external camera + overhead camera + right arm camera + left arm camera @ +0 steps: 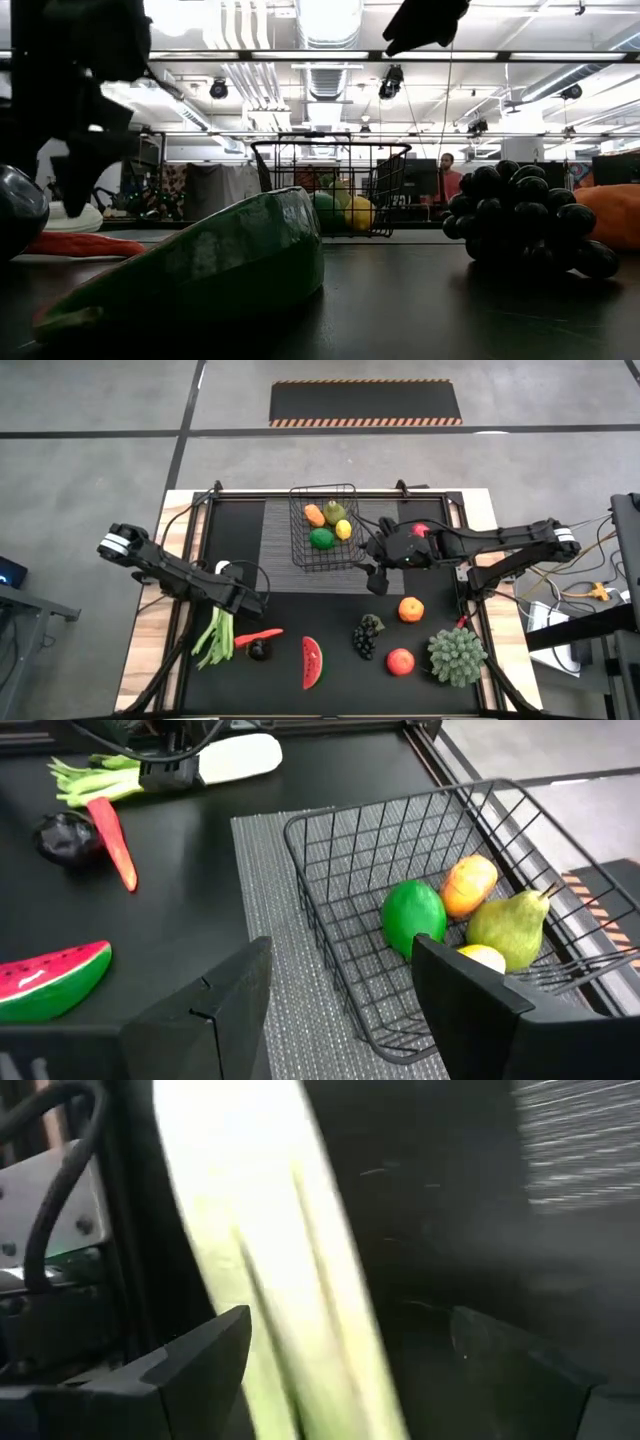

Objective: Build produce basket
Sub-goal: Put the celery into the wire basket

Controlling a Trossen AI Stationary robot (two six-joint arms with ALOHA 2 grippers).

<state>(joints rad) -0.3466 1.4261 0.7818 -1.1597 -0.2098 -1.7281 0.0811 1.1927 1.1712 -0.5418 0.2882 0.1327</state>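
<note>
From above, the basket [325, 528] sits on the grey ribbed mat [280, 532] at the far middle of the table [330, 620], holding a lime [321, 539], a lemon [344, 529], a pear [334, 511] and an orange fruit [314, 515]. The right gripper [376, 572] hangs just beside the basket's near right corner, its fingers apart and empty; an orange [411, 609], grapes [368, 635], a red apple [401, 661] and a spiky green plant [456, 655] lie nearer the front than those fingers. The left gripper [243, 600] is at the white end of the leek [216, 633], with a red chili [261, 633], a dark round fruit [259, 650] and the watermelon slice [312, 662] just beyond its fingertips toward the table's middle. In the low view the watermelon slice [210, 265] fills the foreground, the grapes [525, 217] sit to its right, the basket [330, 187] stands behind them with its fruit inside, and a dark gripper [85, 160] hangs at the left over the chili [75, 243]. In the left wrist view the pale leek [285, 1270] runs between the two dark fingers [190, 1370], which stand spread on either side of it; whether they press it I cannot tell. In the right wrist view the fingers [220, 1000] are released, with nothing between them but mat; the basket [420, 920] lies just ahead of the fingertips with lime [412, 916], pear [515, 925], lemon [482, 957] and orange fruit [470, 885] inside, while watermelon [55, 980], chili [115, 845] and leek [160, 768] lie farther off beside the other arm.
</note>
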